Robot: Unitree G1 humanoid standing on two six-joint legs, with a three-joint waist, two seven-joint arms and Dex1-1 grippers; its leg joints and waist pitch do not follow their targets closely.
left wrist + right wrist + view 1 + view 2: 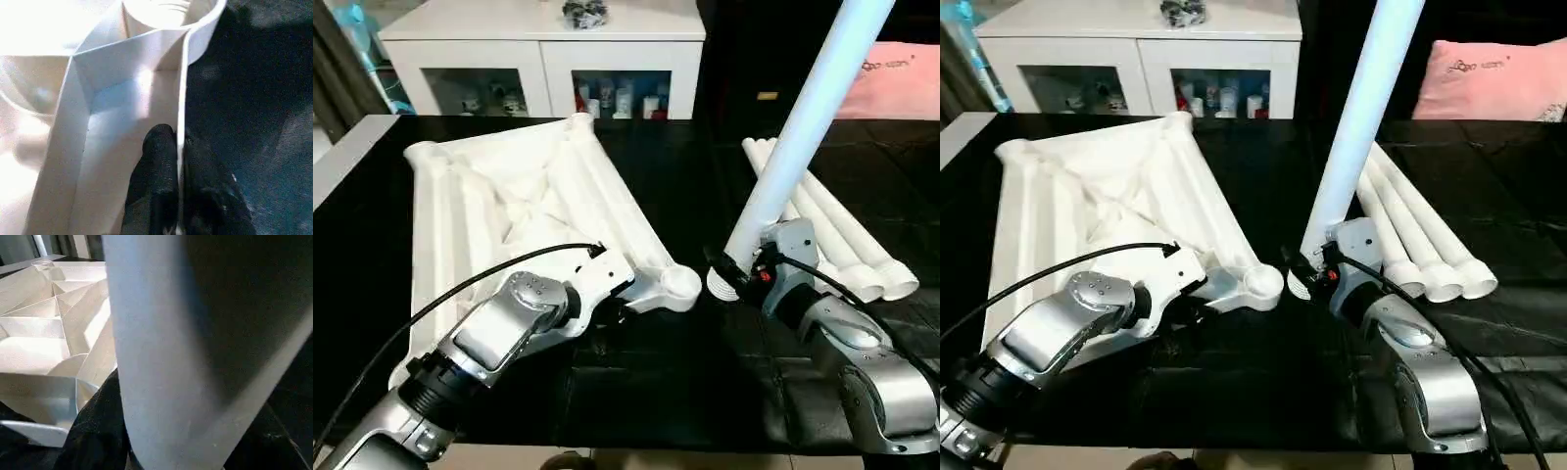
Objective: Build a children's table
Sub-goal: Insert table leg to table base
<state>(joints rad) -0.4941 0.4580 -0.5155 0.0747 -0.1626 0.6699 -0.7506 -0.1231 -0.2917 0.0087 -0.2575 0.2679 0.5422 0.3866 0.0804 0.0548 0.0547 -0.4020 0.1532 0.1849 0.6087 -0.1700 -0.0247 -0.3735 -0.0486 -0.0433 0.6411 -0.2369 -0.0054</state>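
Tabletop [509,196] lies ribbed side up on black surface [666,382], ahead of your left gripper [180,161]. Your left fingers clamp rim wall just behind near corner socket [680,282]. Your right gripper [744,266] grasps leg [803,127] near its base, tilted upright, just beside that socket. Spare legs [842,235] lie beyond right gripper.

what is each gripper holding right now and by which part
The left gripper pinches the tabletop by its thin rim wall, near a corner socket. The right gripper holds one leg near its lower end, tilted upward.
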